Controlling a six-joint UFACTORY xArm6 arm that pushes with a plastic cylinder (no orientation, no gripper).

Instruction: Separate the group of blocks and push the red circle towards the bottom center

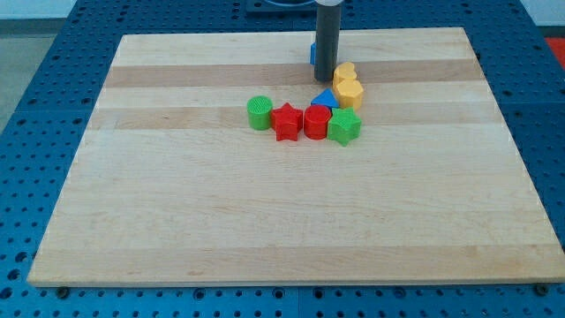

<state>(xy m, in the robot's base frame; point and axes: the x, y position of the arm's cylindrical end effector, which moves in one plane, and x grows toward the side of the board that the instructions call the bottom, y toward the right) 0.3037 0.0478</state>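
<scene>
The blocks lie in a cluster above the board's middle. The red circle [317, 121] sits between a red star [286, 121] on its left and a green star [344, 127] on its right. A green cylinder [259, 113] is at the cluster's left end. A blue triangle [326, 99] lies just above the red circle. Two yellow blocks [348, 86] stand above the green star. My tip [324, 79] is just left of the yellow blocks and above the blue triangle. A blue block [312, 53] is partly hidden behind the rod.
The wooden board [177, 203] lies on a blue perforated table [35, 88]. The rod comes down from the view's top centre.
</scene>
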